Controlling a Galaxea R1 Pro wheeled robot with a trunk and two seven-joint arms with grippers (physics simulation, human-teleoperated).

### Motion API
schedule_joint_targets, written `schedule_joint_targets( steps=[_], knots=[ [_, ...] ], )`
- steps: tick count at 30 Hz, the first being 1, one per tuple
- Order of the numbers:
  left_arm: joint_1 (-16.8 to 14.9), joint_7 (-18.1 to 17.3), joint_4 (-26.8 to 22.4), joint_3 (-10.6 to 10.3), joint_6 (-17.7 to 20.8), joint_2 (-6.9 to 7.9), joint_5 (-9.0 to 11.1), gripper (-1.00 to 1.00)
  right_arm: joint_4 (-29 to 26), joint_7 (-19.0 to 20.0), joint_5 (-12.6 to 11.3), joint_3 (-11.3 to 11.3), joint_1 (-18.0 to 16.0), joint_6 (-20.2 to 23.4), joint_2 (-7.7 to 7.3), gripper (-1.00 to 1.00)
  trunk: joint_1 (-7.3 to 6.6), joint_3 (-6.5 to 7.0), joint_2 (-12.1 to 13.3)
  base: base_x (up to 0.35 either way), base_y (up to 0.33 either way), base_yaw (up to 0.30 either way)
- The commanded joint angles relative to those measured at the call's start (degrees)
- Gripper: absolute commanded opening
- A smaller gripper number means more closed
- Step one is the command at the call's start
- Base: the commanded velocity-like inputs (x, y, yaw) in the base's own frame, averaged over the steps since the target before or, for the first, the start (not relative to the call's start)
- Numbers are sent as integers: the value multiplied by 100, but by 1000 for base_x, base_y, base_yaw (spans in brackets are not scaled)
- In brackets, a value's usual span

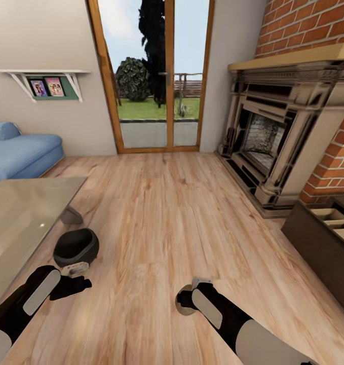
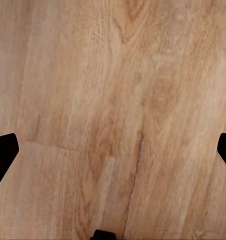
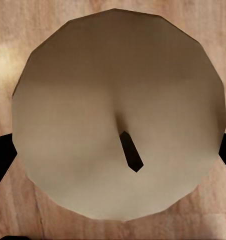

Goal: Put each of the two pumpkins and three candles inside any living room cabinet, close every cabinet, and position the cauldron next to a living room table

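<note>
A tan candle [image 3: 118, 75] with a short dark wick sits between the fingers of my right gripper [image 3: 113, 155], which is shut on it. In the head view, the candle [image 1: 183, 301] hangs at the end of the right arm just above the wooden floor. The black cauldron [image 1: 76, 247] stands on the floor beside the glass table [image 1: 20, 218]. My left gripper [image 1: 80, 285] is just in front of the cauldron. In the left wrist view it [image 2: 113, 155] is open over bare floorboards. The dark brown cabinet [image 1: 318, 248] stands at the right, and its light tan compartments [image 1: 339, 219] show.
A blue sofa [image 1: 20, 152] sits at the far left under a wall shelf [image 1: 45, 81]. Glass doors [image 1: 156, 76] are straight ahead. A brick fireplace [image 1: 278, 132] fills the right wall. Wide wooden floor [image 1: 172, 213] lies between the table and the cabinet.
</note>
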Motion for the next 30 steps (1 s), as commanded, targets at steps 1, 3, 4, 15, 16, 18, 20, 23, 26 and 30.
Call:
schedule_joint_targets(
  steps=[1, 3, 4, 15, 16, 18, 20, 23, 26, 30],
  knots=[
    [-4, 56, -6, -19, 4, 6, 60, 100, -9, -50, -46, 25, -7, 3, -4, -100, 3, -5, -2, 333, 0, 0],
    [-4, 56, -6, -19, 4, 5, 60, 100, -9, -50, -46, 27, -7, 3, -2, -100, 3, -5, -2, 333, 32, 0],
    [-4, 56, -6, -19, 4, 6, 60, 100, -9, -50, -46, 28, -7, 3, -3, -100, 3, -5, -2, 333, 58, 0],
    [-4, 54, -6, -21, 4, 7, 60, 100, -9, -50, -46, 24, -7, -3, -6, -100, 3, -5, -2, 333, 99, 0],
    [-4, 55, -6, -22, 4, 5, 60, 100, -9, -50, -46, 24, -7, -4, -6, -100, 3, -5, -2, 333, 111, 0],
    [-4, 56, -6, -24, 4, 3, 62, 100, -9, -50, -46, 24, -7, -5, -6, -100, 3, -5, -2, 333, 113, 0],
    [-4, 56, -6, -25, 4, 2, 61, 100, -9, -50, -46, 23, -7, -4, -6, -100, 3, -5, -2, 333, 115, 0],
    [-4, 56, -6, -31, 4, 2, 60, 100, -9, -50, -46, 23, -7, -6, -6, -100, 3, -5, -2, 333, 118, 0],
    [-4, 55, -6, -38, 4, 0, 60, 100, -9, -50, -46, 23, -7, -6, -6, -100, 3, -5, -2, 333, 119, 0],
    [-3, 53, -6, -42, 4, 0, 60, 100, -9, -50, -46, 23, -7, -6, -6, -100, 3, -5, -2, 333, 119, -23]
  ],
)
